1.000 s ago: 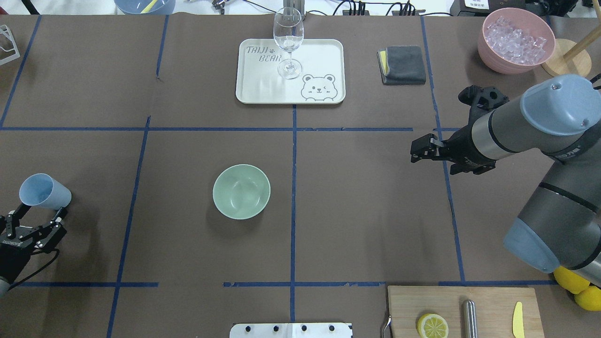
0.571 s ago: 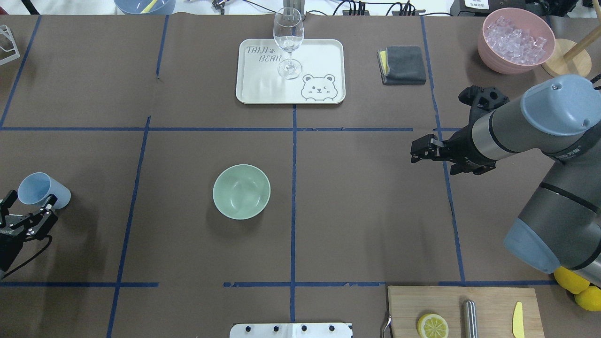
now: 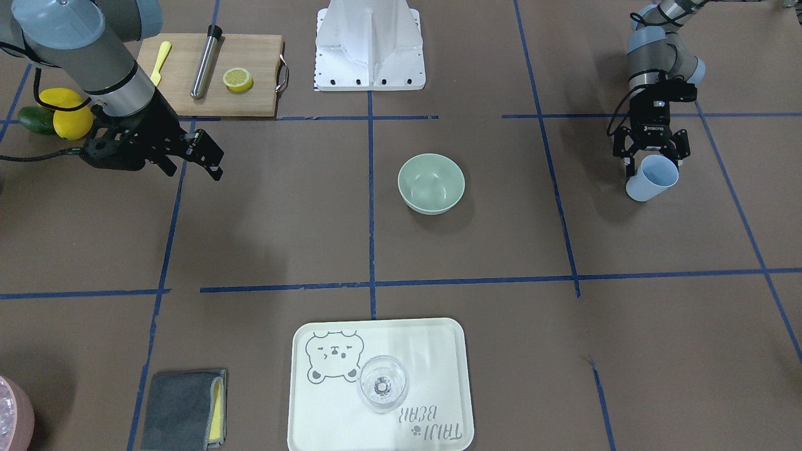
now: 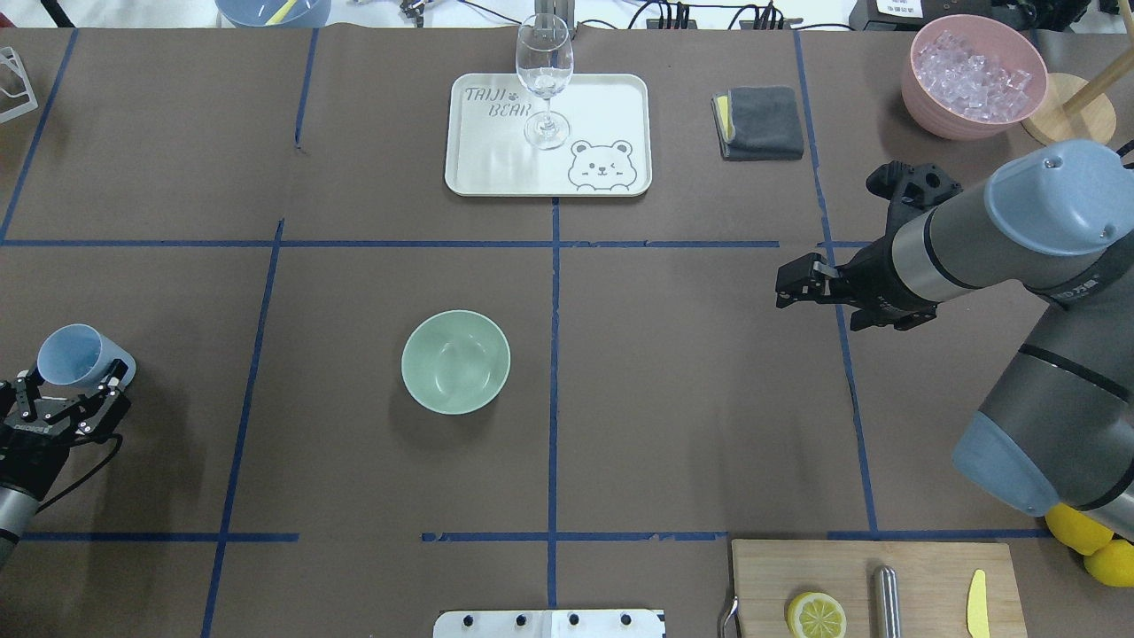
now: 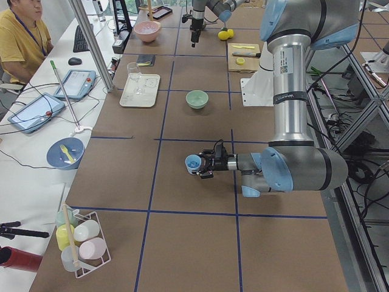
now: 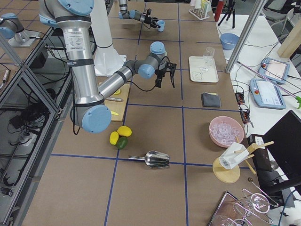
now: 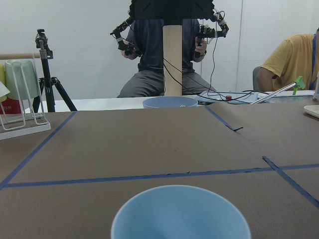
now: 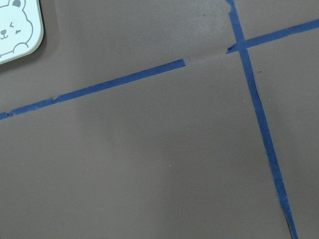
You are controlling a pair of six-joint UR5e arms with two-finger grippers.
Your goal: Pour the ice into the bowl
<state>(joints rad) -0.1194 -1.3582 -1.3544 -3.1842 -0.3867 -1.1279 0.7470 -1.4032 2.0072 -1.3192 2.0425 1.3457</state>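
The sage-green bowl (image 4: 455, 361) stands empty near the table's middle; it also shows in the front view (image 3: 431, 183). Clear ice cubes (image 4: 973, 75) fill the pink container (image 4: 921, 106) at the far right. A blue cup (image 4: 75, 354) stands upright at the left edge and shows in the front view (image 3: 651, 178) and the left wrist view (image 7: 179, 214); I see no ice in it. My left gripper (image 4: 73, 384) is open, with a finger on each side of the cup's upper part. My right gripper (image 4: 781, 285) is open and empty, right of the bowl.
A white tray (image 4: 611, 97) with a wine glass (image 4: 543, 80) sits at the back centre, and a grey cloth (image 4: 759, 122) lies to its right. A cutting board (image 4: 930, 567) holds a lemon half, a steel rod and a yellow knife. A metal scoop (image 6: 155, 160) lies at the table's right end.
My left gripper has moved forward from the near side of the cup, so its open fingers now flank the cup. The cup and the right arm have barely moved.
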